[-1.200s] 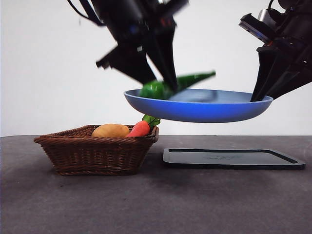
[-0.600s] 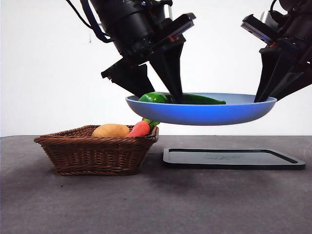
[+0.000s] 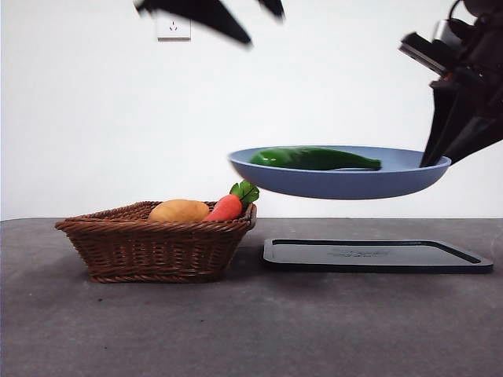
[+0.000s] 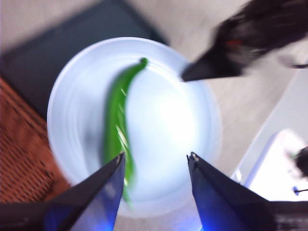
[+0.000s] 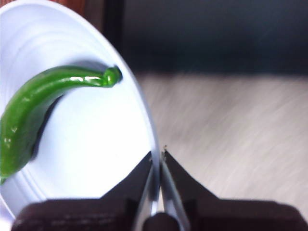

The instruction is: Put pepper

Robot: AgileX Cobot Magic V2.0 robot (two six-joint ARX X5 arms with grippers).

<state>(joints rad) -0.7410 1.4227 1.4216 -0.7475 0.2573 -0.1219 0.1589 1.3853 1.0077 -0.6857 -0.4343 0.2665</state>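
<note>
The glossy green pepper (image 3: 314,159) lies loose on the blue plate (image 3: 339,182), which hangs in the air above the black tray (image 3: 377,256). My right gripper (image 5: 158,154) is shut on the plate's rim (image 5: 153,144) at the right side of the front view, with the pepper (image 5: 38,106) just beyond it. My left gripper (image 4: 155,161) is open and empty, raised high above the plate (image 4: 163,120) and the pepper (image 4: 118,120); in the front view only its dark tips (image 3: 224,16) show at the top edge.
A brown wicker basket (image 3: 153,247) stands on the dark table at the left, holding a potato (image 3: 179,210) and an orange carrot (image 3: 229,206) with green leaves. The flat black tray lies on the table right of it, beneath the plate.
My left gripper let go of the pepper and rose up out of the front view. The pepper now rests flat on the plate, which shifted a little to the right.
</note>
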